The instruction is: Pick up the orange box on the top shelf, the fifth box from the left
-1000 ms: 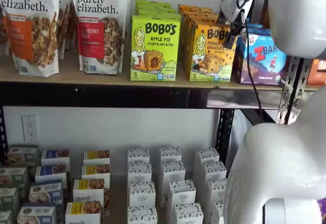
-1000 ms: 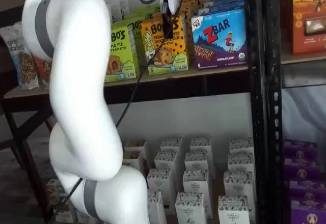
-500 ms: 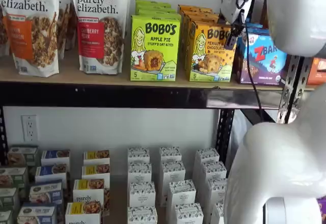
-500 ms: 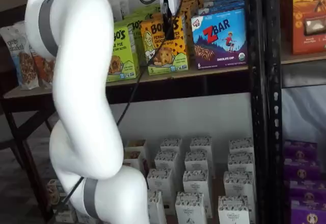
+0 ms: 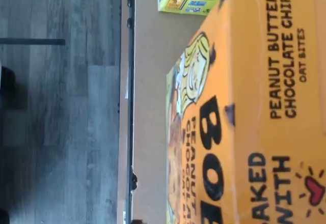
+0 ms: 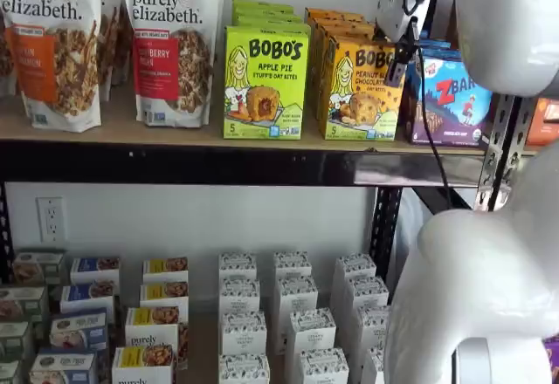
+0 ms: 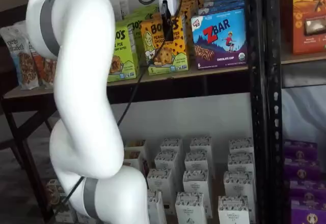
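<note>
While the gripper [image 7: 166, 23] hangs in front of the orange box [image 6: 363, 89], I cannot tell how its fingers are set. That box stands upright on the top shelf [image 6: 175, 131], between the green Bobo's box [image 6: 265, 82] and the blue ZBar box [image 6: 452, 98].

"BOBO'S" on orange box [image 6: 362, 90]

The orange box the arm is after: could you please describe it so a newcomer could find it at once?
On the top shelf, find the row of upright cartons. The orange box stands between a lime-green carton and a blue ZBar box; it alone reads Peanut Butter Chocolate Chip.
</note>
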`<state>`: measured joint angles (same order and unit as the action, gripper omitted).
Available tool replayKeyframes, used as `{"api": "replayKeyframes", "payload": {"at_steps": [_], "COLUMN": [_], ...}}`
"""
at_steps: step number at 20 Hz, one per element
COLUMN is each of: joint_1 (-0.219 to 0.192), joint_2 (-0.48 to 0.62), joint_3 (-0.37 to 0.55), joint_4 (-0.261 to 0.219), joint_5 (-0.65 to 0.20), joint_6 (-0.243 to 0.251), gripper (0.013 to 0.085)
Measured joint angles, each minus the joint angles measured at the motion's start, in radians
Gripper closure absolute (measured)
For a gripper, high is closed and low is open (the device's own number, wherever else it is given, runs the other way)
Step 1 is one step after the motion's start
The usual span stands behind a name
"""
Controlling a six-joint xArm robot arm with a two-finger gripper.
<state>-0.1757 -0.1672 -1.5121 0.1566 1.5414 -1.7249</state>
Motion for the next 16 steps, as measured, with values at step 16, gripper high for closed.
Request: {"api": "replayKeyframes", "payload": {"at_steps": [16], "joint_1": [-0.006], "joint_2": [-0.008], "joint_3": [0.010], "joint_4": [0.016], "joint_5": [0.003], "joint_6": [-0.004], "gripper": [0.0130]}}
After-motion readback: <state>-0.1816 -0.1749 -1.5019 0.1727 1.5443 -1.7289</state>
